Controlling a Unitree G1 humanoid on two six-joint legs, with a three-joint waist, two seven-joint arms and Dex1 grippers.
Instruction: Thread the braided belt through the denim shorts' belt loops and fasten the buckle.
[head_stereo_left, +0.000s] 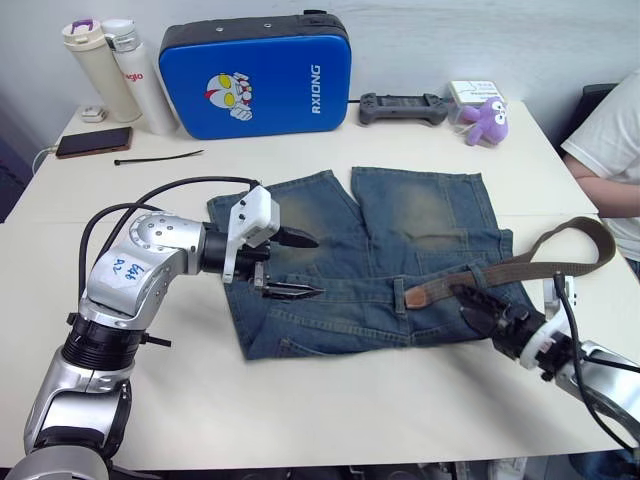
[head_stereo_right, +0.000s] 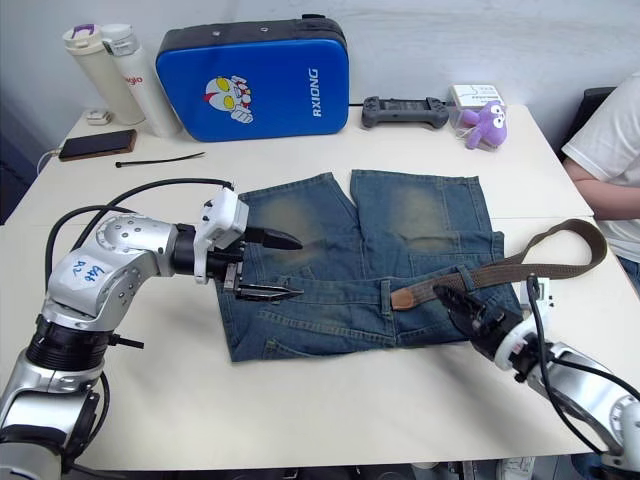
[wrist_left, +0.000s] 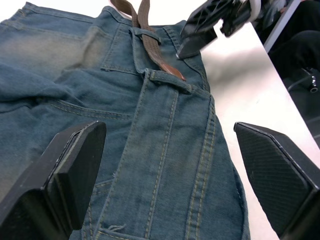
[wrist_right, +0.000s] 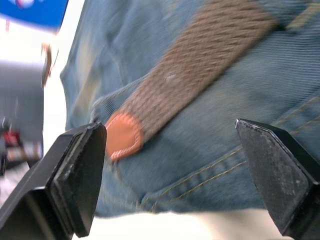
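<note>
Down at the front, the right gripper (head_stereo_left: 478, 305) is hovering over the waistband of the denim shorts (head_stereo_left: 400, 230), with its two black fingers spread apart and nothing between them. It is sitting right by the braided belt (head_stereo_right: 500, 268), maybe so it can grab the strap and push it along.

Across from it, the left gripper (head_stereo_right: 268, 266) is waiting over the other side of the shorts. Its fingers are wide apart too, and it is holding nothing. It may be there to catch the belt when it comes.

Lying flat on the white table (head_stereo_left: 300, 400), the shorts are showing their pockets. Part of the belt is lying along the waistband, with its tan leather tip (wrist_right: 121, 135) poking toward the middle, next to one of the belt loops (wrist_left: 167, 80). Behind it, the strap is curling off past the edge of the shorts. I cannot find the buckle, so the job is looking only just started.
</note>
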